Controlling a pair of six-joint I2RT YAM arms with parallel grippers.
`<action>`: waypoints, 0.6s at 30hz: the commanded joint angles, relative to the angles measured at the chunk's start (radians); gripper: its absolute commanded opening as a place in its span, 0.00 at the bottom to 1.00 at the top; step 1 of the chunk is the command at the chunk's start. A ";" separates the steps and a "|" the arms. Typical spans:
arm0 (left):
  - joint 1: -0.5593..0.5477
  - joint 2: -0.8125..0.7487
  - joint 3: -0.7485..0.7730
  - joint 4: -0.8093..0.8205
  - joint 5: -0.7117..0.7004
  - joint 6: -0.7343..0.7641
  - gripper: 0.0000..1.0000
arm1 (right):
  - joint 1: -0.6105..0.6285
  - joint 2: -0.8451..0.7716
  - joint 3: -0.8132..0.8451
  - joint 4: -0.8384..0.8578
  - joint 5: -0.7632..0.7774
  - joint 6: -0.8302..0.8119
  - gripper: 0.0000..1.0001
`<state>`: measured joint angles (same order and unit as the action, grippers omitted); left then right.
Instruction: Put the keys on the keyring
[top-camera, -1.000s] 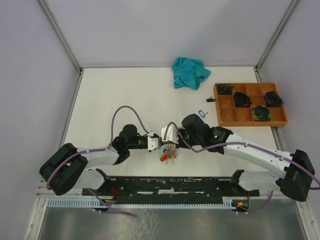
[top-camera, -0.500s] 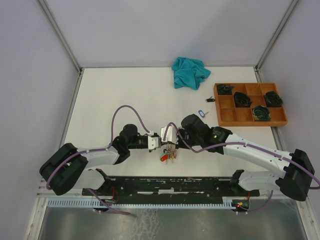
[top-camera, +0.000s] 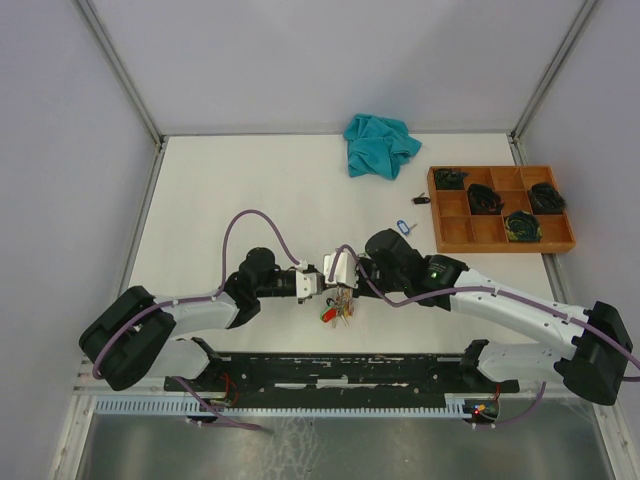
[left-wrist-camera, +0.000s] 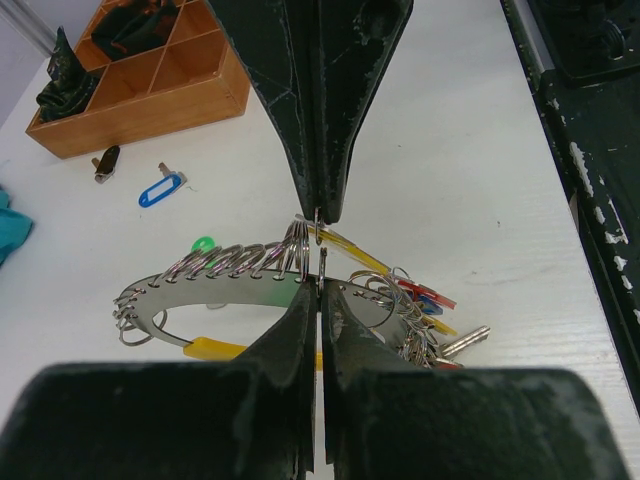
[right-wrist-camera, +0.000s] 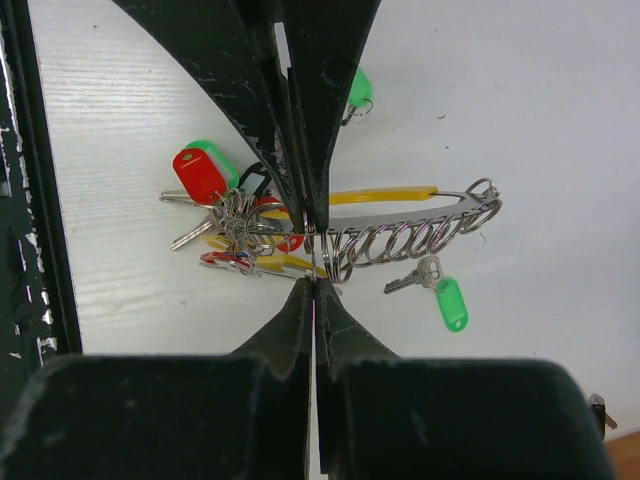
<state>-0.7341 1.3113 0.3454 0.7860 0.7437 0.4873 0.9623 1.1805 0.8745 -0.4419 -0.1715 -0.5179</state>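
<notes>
L fingers (left-wrist-camera: 321, 205) closed, pinching keyring (left-wrist-camera: 215, 288) | R fingers (right-wrist-camera: 310, 210) closed, pinching keyring too | keyring sitting betw. both, mid-table (top-camera: 250, 180) | keys (right-wrist-camera: 230, 225) bunching on it | blue-tag key (top-camera: 404, 226) lying apart nr tray (top-camera: 500, 246)

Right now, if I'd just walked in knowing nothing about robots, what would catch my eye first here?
The two arms meet nose to nose mid-table: the left gripper and the right gripper both pinch shut on the keyring, which carries a bunch of colour-tagged keys. Farther back lies a crumpled teal cloth, and to the right is a wooden tray, with one blue-tagged key loose on the table near it.
</notes>
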 joint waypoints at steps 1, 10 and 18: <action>0.004 -0.006 0.041 0.048 0.016 -0.020 0.03 | 0.006 -0.009 0.012 0.025 0.000 0.006 0.01; 0.004 -0.004 0.043 0.047 0.016 -0.021 0.03 | 0.007 -0.005 0.016 0.022 -0.016 0.005 0.01; 0.004 -0.003 0.043 0.048 0.017 -0.024 0.03 | 0.006 -0.006 0.013 0.020 -0.014 0.005 0.01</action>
<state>-0.7341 1.3113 0.3470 0.7834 0.7437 0.4870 0.9623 1.1805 0.8745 -0.4419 -0.1787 -0.5182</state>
